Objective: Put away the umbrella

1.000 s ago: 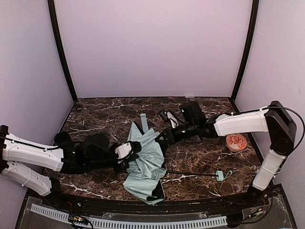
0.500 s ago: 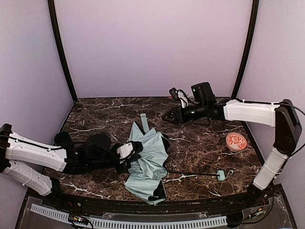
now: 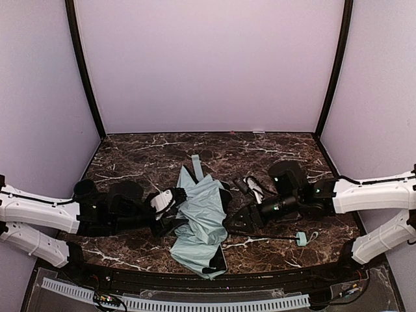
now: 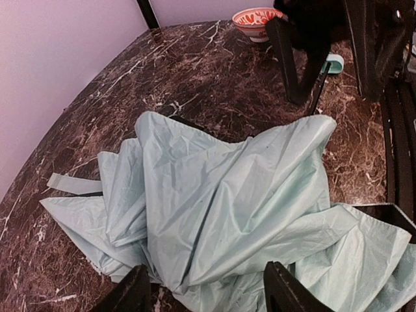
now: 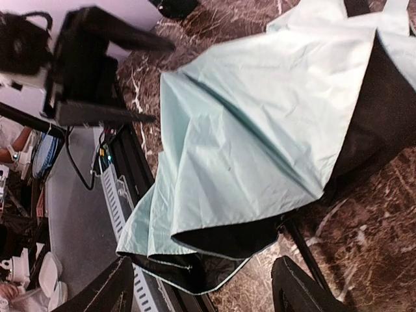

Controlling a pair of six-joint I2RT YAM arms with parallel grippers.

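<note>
On the marble table (image 3: 130, 156), seen from above, the umbrella (image 3: 201, 224) lies in a crumpled heap at mid-table. Its thin shaft (image 3: 260, 236) runs right to the mint handle (image 3: 299, 238). The left gripper (image 3: 170, 221) sits at the umbrella's left edge and the right gripper (image 3: 235, 222) at its right edge.

From the left wrist, the fingers (image 4: 133, 292) stand apart with fabric loose between them and nothing clamped. A red-patterned bowl (image 4: 259, 15) sits beyond the umbrella.

From the right wrist, the fingers (image 5: 107, 292) are spread wide and empty, just short of the umbrella's black-lined hem.
</note>
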